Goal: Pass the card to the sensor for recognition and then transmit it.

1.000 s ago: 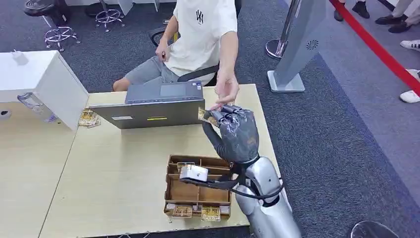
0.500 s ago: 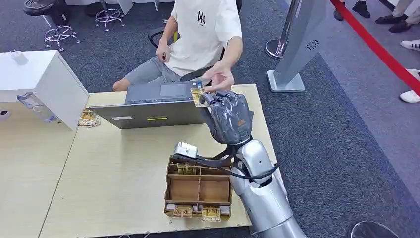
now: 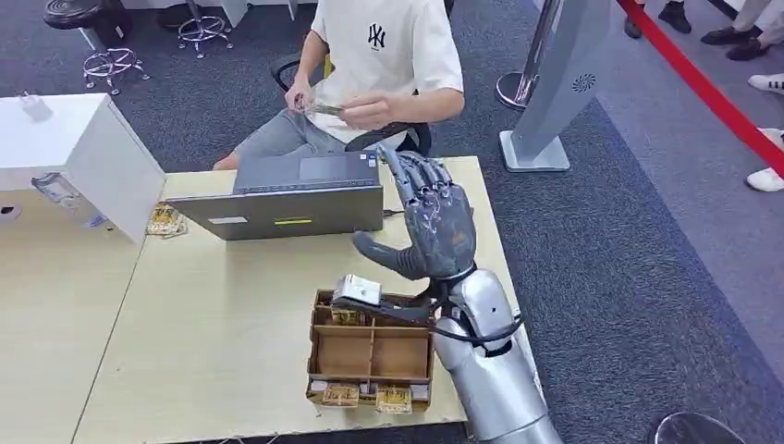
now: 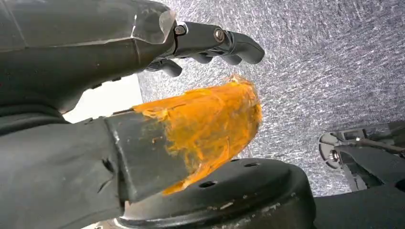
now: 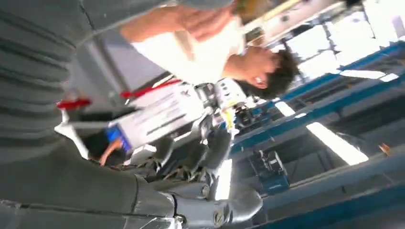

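1. At the near edge of the pale wooden tabletop (image 3: 213,324), about 6 o'clock in the head view, sits a brown cardboard organiser tray (image 3: 372,353) with several compartments; gold-patterned cards (image 3: 393,398) lie in its nearest row.
2. A small white box-shaped camera (image 3: 360,290) on a black bracket from the right wrist hangs above the far rim of that tray, at the tray's 12 o'clock.
3. The silver right arm (image 3: 495,370) rises from about 5 o'clock, just right of the tray.
4. The dark grey right robot hand (image 3: 428,222) is raised above the tabletop at about 1 o'clock from the tray, fingers spread apart and upright, thumb (image 3: 381,254) stretched toward 9 o'clock; it holds nothing.
5. Just beyond it, toward 10 o'clock, a grey laptop (image 3: 287,196) stands open with its lid back facing the robot.
6. At the laptop's 9 o'clock, a small stack of gold cards (image 3: 165,220) lies beside a white box (image 3: 79,153).
7. Farther off, at 12 o'clock, a seated person in a cream T-shirt (image 3: 388,51) holds a gold-patterned card (image 3: 325,109) between both hands, well apart from the right robot hand.
8. In the left wrist view, the left robot hand (image 4: 191,90) hangs over grey carpet (image 4: 325,62), its orange-coated thumb (image 4: 210,124) apart from the dark fingers (image 4: 229,43), holding nothing.
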Controlling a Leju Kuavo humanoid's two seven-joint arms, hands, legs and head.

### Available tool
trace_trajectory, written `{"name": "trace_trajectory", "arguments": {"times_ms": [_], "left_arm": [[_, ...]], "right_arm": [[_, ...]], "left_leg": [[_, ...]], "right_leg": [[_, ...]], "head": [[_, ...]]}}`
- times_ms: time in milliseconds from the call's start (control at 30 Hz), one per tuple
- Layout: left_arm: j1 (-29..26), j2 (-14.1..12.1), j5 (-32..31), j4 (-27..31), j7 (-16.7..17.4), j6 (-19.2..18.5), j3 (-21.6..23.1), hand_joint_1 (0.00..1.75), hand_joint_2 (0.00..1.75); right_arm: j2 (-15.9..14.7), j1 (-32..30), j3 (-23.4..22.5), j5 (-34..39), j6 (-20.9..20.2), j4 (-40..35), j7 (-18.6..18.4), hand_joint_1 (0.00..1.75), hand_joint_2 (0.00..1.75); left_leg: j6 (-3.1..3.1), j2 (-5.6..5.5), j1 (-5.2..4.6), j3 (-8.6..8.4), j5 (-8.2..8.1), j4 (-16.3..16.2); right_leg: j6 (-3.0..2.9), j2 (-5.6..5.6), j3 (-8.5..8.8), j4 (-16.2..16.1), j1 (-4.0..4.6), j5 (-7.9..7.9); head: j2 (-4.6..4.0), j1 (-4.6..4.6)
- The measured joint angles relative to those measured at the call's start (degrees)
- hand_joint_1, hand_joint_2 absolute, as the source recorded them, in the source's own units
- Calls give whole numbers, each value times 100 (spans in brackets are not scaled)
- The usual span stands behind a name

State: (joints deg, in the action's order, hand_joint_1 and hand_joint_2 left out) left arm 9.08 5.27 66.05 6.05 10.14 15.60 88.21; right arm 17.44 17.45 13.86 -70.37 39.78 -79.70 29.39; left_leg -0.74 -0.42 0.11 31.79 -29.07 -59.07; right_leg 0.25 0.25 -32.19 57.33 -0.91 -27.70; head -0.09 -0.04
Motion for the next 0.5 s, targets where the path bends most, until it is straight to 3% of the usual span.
{"name": "trace_trajectory", "arguments": {"times_ms": [100,333,367,400,433,500], "left_arm": [[-2,0,107,0,-7,26,0,0,0],[-4,0,166,0,-9,46,0,0,0],[-4,2,230,0,-31,83,0,0,0],[-16,0,339,0,-57,123,0,0,0],[-22,0,494,0,-79,181,0,0,0],[-25,-2,551,0,-112,192,0,0,0]], "right_arm": [[25,-270,-22,645,0,-323,233,0,0],[11,-366,-18,1002,0,-500,259,0,0],[-54,-629,68,1504,7,-788,246,0,0],[-185,-1023,339,2591,-55,-1142,14,0,0],[-356,-1450,714,4825,-1252,-1652,-113,0,0],[-460,-1697,815,5792,-2108,-1882,-32,0,0]], "left_leg": [[-2,0,0,3,-2,0],[-2,3,-1,2,-3,0],[-2,2,-1,2,-3,0],[-3,2,-1,2,-3,0],[-2,2,-1,2,-3,0],[-2,1,0,4,-3,0]], "right_leg": [[0,0,-3,0,0,-1],[0,2,-4,-1,-1,-1],[0,0,-1,-2,-1,-1],[0,0,-2,-2,-1,0],[0,0,-3,-2,-1,-1],[0,-1,-4,-2,0,-1]], "head": [[0,2],[0,2],[0,4],[0,0],[0,-2],[0,-2]]}}
